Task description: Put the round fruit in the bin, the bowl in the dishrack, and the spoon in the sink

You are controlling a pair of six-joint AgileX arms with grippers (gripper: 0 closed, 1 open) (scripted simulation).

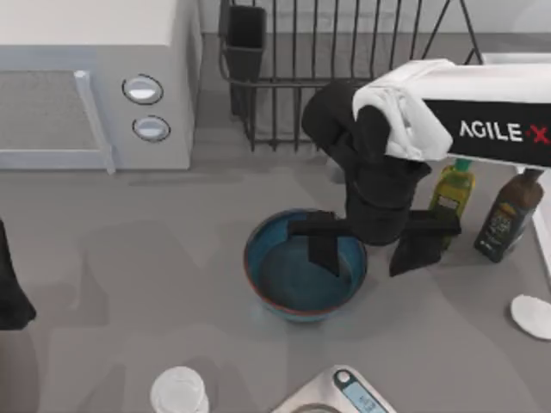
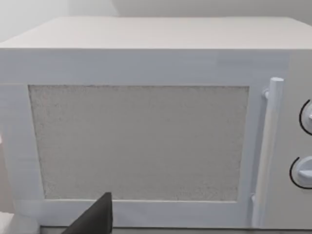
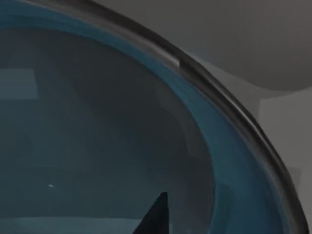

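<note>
From above, the bowl [image 1: 306,267] stands on the grey table [image 1: 129,275] near its middle, in front of the dishrack [image 1: 344,77]. It is wide and deep, blue outside with a thin reddish-brown rim and a greyish-blue inside. The right hand [image 1: 366,245] reaches in from the right and is down at the bowl's right side, spread wide: one finger [image 1: 323,245] lies inside the bowl, the other hangs outside the rim, so the wall sits between them. Just right of it stand a yellow-green bottle [image 1: 454,191] and a dark bottle [image 1: 510,215]. A white microwave [image 1: 95,86] fills the far left, with the rack's black utensil cup [image 1: 245,39] beside it. A translucent cup [image 1: 179,391] and a kitchen scale [image 1: 340,394] sit at the near edge. The left arm [image 1: 10,284] is parked at the left edge.

The left wrist view faces the microwave door [image 2: 139,141] with its upright handle [image 2: 265,151]; a dark fingertip [image 2: 95,217] shows low, and I cannot tell whether the left hand is spread or pressed together.

The right wrist view looks close into the bowl's smooth blue inside [image 3: 97,136], its dark rim [image 3: 219,97] curving against the table, with one dark fingertip [image 3: 156,214] over the inside.
</note>
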